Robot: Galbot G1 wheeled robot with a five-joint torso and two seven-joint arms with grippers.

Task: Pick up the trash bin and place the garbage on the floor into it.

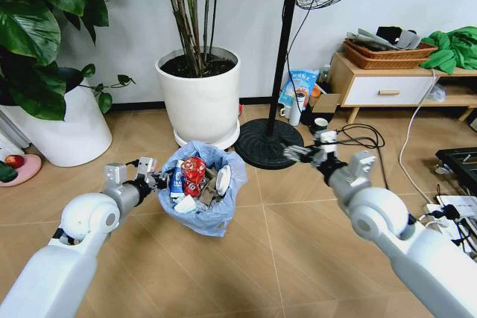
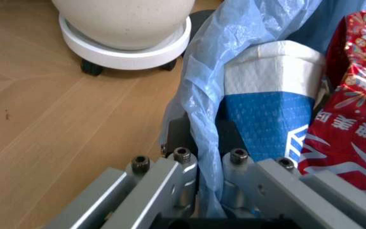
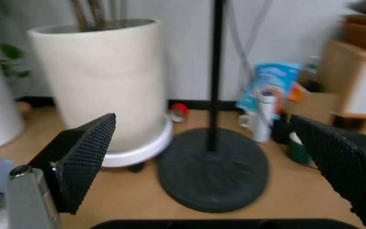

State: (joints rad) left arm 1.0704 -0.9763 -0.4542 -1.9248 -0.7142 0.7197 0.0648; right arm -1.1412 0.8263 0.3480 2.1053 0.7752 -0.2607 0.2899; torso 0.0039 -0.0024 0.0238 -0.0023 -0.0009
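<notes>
1. The left gripper (image 1: 156, 179) is clamped on the rim of the trash bin (image 1: 216, 217), which sits just right of it.
2. The garbage (image 1: 195, 176) fills the bin.
3. The right gripper (image 1: 299, 153) hovers wide open, apart from the bin.

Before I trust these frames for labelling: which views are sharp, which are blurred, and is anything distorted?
Head view: sharp, even indoor light; wide-angle bending stretches both arms, and the light-blue-lined dark trash bin reads clearly. Left wrist view: crisp on the left gripper pinching the liner. Right wrist view: soft in the background only; the open right gripper is crisp and the round black fan base is hazy.
</notes>
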